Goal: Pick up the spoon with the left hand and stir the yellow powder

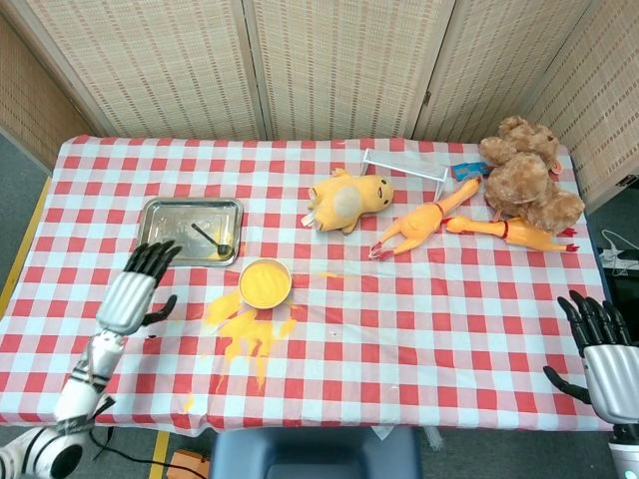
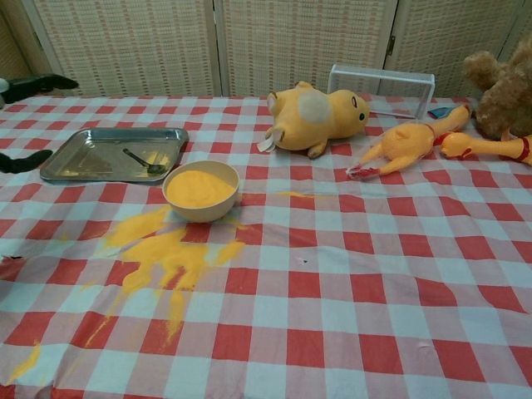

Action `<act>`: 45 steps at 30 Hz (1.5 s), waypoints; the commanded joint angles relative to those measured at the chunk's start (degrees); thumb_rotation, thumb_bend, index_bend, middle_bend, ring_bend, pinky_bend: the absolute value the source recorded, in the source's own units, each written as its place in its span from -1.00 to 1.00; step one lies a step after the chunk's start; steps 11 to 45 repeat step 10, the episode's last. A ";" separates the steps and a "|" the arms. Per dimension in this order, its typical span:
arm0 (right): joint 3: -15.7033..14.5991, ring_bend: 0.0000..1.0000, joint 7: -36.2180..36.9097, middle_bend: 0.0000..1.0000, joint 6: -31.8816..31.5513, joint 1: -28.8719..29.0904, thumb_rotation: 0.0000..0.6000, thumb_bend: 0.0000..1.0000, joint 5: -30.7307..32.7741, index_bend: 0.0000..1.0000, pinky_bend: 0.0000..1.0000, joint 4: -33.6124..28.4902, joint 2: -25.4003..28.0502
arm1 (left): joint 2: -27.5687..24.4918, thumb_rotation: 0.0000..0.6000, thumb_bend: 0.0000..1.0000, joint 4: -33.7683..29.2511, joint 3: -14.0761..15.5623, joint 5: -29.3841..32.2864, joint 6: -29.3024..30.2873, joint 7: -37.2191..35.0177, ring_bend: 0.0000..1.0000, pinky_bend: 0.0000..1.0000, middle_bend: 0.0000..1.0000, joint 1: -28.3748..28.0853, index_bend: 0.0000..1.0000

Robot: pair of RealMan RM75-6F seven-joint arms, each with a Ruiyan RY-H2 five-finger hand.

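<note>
1. The spoon (image 1: 211, 238) lies inside the metal tray (image 1: 160, 210) at the left of the red-and-white checked tablecloth (image 1: 419, 309), its bowl toward the tray's near right corner; nothing touches it.
2. The bowl of yellow powder (image 1: 265, 282) stands just in front of the tray's near right corner, and spilled yellow powder (image 1: 245, 329) spreads over the cloth in front of it.
3. The left hand (image 1: 135, 291) hovers near the table's left edge, in front of the tray and apart from it, fingers spread and holding nothing; the chest view catches only its dark fingertips (image 2: 37, 81) at the left border.
4. The right hand (image 1: 599, 344) sits off the table's near right corner, fingers splayed and empty.
5. A yellow plush animal (image 1: 347, 198) lies mid-table, with two rubber chickens (image 1: 424, 228) to its right.
6. A brown teddy bear (image 1: 524, 175) sits at the far right corner, and a clear plastic box (image 2: 381, 81) stands behind the yellow plush animal.
</note>
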State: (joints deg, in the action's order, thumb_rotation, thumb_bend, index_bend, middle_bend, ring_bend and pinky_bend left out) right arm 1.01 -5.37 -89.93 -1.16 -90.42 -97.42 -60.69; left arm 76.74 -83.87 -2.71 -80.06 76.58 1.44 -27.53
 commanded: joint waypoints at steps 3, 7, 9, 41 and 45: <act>0.59 -1.00 1.55 -1.00 -2.24 -0.18 1.00 -0.81 -1.59 -1.00 -1.00 1.66 -1.80 | -3.48 1.00 -0.15 0.14 8.16 -9.04 13.91 -4.33 -1.00 -1.00 -1.00 14.34 -1.00; 0.20 -1.00 1.21 -1.00 -2.48 -0.59 1.00 -0.81 -1.73 -1.00 -1.00 1.70 -1.76 | -3.85 1.00 -0.16 -0.34 7.13 -8.83 14.26 -4.97 -1.00 -1.00 -1.00 15.11 -1.00; 0.00 -1.00 0.66 -1.00 -2.31 -0.71 1.00 -0.81 -1.67 -1.00 -1.00 1.49 -1.53 | -4.23 1.00 -0.16 -0.62 7.34 -8.99 12.87 -4.72 -1.00 -1.00 -1.00 14.93 -1.00; -0.17 -1.00 0.34 -1.00 -2.00 -0.77 1.00 -0.81 -1.49 -1.00 -1.00 1.30 -1.33 | -4.79 1.00 -0.16 -1.31 7.66 -8.86 11.40 -4.74 -1.00 -1.00 -1.00 14.72 -1.00; -0.17 -1.00 0.34 -1.00 -2.00 -0.77 1.00 -0.81 -1.49 -1.00 -1.00 1.30 -1.33 | -4.79 1.00 -0.16 -1.31 7.66 -8.86 11.40 -4.74 -1.00 -1.00 -1.00 14.72 -1.00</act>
